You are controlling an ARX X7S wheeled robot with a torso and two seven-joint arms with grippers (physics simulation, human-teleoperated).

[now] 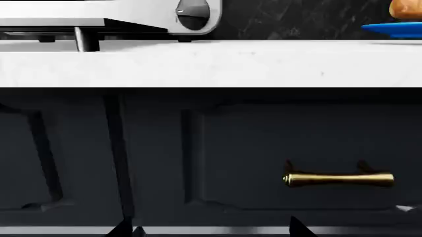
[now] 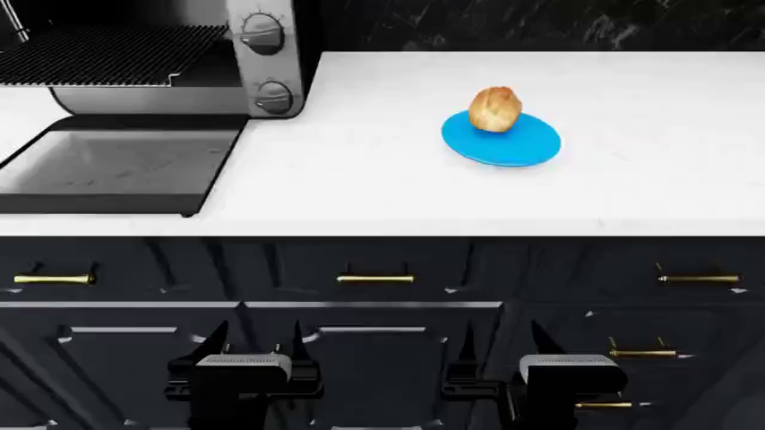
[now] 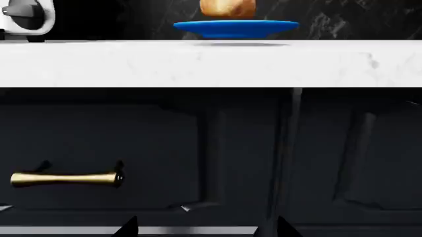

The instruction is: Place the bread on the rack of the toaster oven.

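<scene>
While the bread (image 2: 495, 108) sits untouched on its plate (image 2: 526, 145), we hold both hands, left (image 2: 244, 344) and right (image 2: 502, 344), apart and low, needing to raise the right toward it first.

The bread (image 2: 495, 108) — a roundish golden-brown roll with paler patches — sits up on the counter, well above and beyond the fingers (image 2: 213, 342) of both grippers, nearer the right pair. The toaster oven (image 2: 272, 54), silver-grey with round knobs, stands beyond the left fingers, door dropped flat. Its black wire rack (image 2: 107, 54) lies level, slid out over the open door — bare.
</scene>
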